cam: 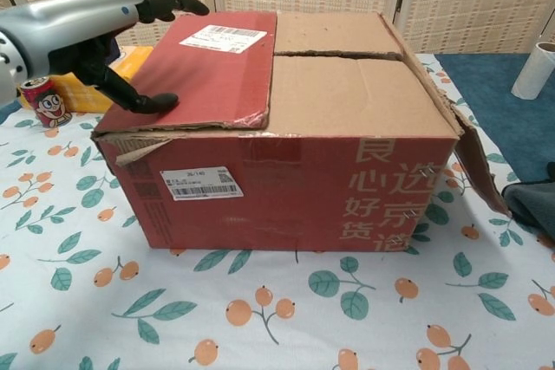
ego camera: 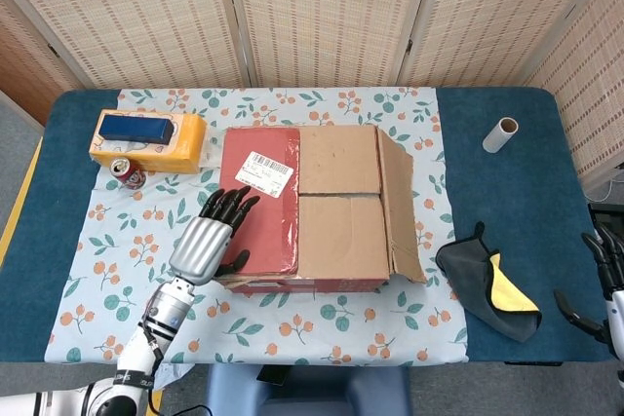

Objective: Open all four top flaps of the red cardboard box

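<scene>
The red cardboard box (ego camera: 292, 284) (cam: 295, 188) stands mid-table. Its left red flap (ego camera: 258, 207) (cam: 204, 71), bearing a white label, lies flat over the top. Two brown flaps (ego camera: 338, 158) (ego camera: 341, 236) lie shut beside it. The right flap (ego camera: 400, 207) (cam: 473, 149) hangs folded outward and down. My left hand (ego camera: 208, 241) (cam: 74, 36) is at the red flap's left edge, fingers (cam: 173, 4) spread above it, thumb (cam: 143, 103) touching the flap's near left corner. My right hand (ego camera: 606, 275) is at the table's far right edge, fingers apart, holding nothing.
A yellow box (ego camera: 185, 143) with a blue block on top and a red can (ego camera: 127, 172) (cam: 45, 101) sit left of the box. At the right lie a cardboard roll (ego camera: 502, 133) (cam: 536, 71) and a dark cloth (ego camera: 478, 284) with yellow lining. Woven screens stand behind.
</scene>
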